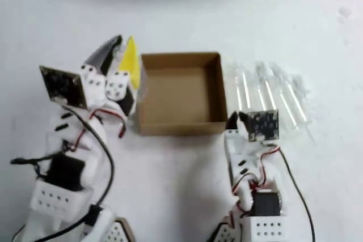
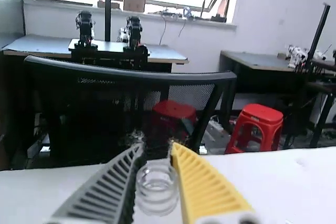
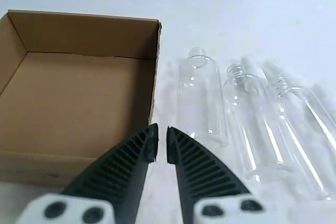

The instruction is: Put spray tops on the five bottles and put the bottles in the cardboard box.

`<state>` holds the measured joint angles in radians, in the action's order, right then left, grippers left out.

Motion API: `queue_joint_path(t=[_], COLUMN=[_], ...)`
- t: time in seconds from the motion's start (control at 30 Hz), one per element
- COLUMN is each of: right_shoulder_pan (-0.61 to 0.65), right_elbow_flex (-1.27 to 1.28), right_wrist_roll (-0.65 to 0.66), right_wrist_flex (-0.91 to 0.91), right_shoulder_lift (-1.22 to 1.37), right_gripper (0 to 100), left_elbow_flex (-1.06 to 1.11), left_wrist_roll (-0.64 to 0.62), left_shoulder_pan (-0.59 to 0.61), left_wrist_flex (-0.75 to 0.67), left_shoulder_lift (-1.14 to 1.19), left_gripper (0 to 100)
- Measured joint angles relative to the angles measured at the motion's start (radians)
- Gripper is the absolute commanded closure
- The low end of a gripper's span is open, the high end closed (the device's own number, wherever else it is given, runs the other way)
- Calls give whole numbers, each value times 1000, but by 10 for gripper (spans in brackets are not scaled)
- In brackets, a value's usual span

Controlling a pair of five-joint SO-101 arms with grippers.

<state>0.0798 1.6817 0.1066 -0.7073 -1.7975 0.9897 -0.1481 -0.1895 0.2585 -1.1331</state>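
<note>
My left gripper, with one grey and one yellow finger, is raised just left of the cardboard box and tilted upward. In the left wrist view it is shut on a clear bottle whose threaded open neck shows between the fingers, with no spray top on it. My right gripper sits low at the box's front right corner. Its black fingers are shut with nothing between them. Several clear bottles lie side by side right of the box, open necks showing.
The box is open at the top, its brown floor bare. Bare white table lies in front of the box between the two arm bases and behind it. A black chair and red stools stand beyond the table's far edge.
</note>
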Motion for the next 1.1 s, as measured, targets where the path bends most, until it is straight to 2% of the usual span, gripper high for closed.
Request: queue_joint_path(t=[0.1, 0.2, 0.53, 0.8, 1.1], right_shoulder_pan=[0, 0, 0, 0, 0], right_elbow_flex=[0, 0, 0, 0, 0], right_wrist_roll=[0, 0, 0, 3, 152], right_wrist_flex=[0, 0, 0, 0, 0], right_shoulder_lift=[0, 0, 0, 0, 0], right_gripper=[977, 977, 977, 977, 977], left_elbow_flex=[103, 117, -72, -86, -138], left_wrist_roll=[0, 0, -8, -8, -8], left_shoulder_pan=[3, 0, 2, 2, 2], left_wrist_flex=[-219, -354, -476, -727, -922], left_shoulder_lift=[2, 48, 559, 844, 1140], left_gripper=[978, 978, 978, 978, 977])
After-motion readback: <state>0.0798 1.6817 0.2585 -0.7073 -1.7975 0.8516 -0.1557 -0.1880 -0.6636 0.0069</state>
